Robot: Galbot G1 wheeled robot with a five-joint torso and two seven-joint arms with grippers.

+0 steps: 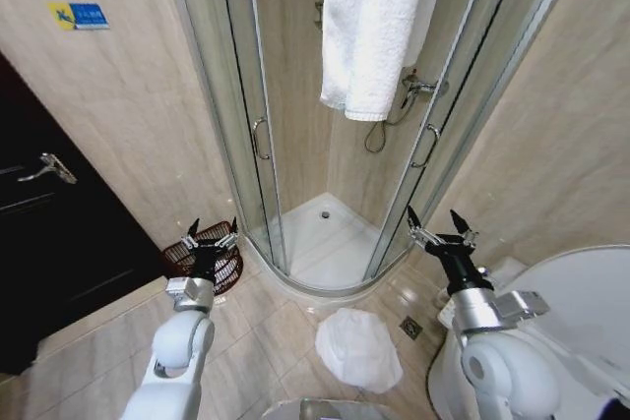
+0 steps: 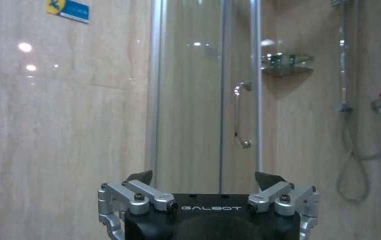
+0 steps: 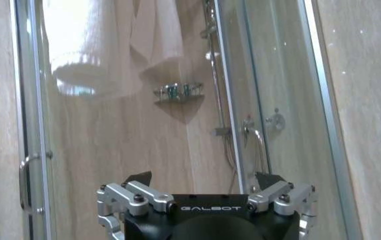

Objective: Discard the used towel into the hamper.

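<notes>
Both metal grippers, left (image 1: pixel 215 230) and right (image 1: pixel 439 224), are hovering spread open and empty, flanking a crumpled white cloth towel (image 1: pixel 358 346) lying on glossy tile, the round dark woven openwork hamper (image 1: pixel 189 259) sitting beneath the left one.

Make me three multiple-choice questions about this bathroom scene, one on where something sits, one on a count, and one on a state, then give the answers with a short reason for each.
1. Where does the hamper stand?
A. on the floor by the tiled wall, left of the shower enclosure
B. inside the shower tray
C. on top of the toilet

2. How many white towels are in the head view?
A. one
B. two
C. four

3. What state are the two end effectors in?
A. both shut on a towel
B. both open and holding nothing
C. left open, right shut

Answers:
1. A, the woven basket sits behind the left end effector against the wall.
2. B, the hanging towel drapes over the shower top and the crumpled towel lies on the floor.
3. B, the left and the right end effector both have fingers spread with nothing between.
</notes>
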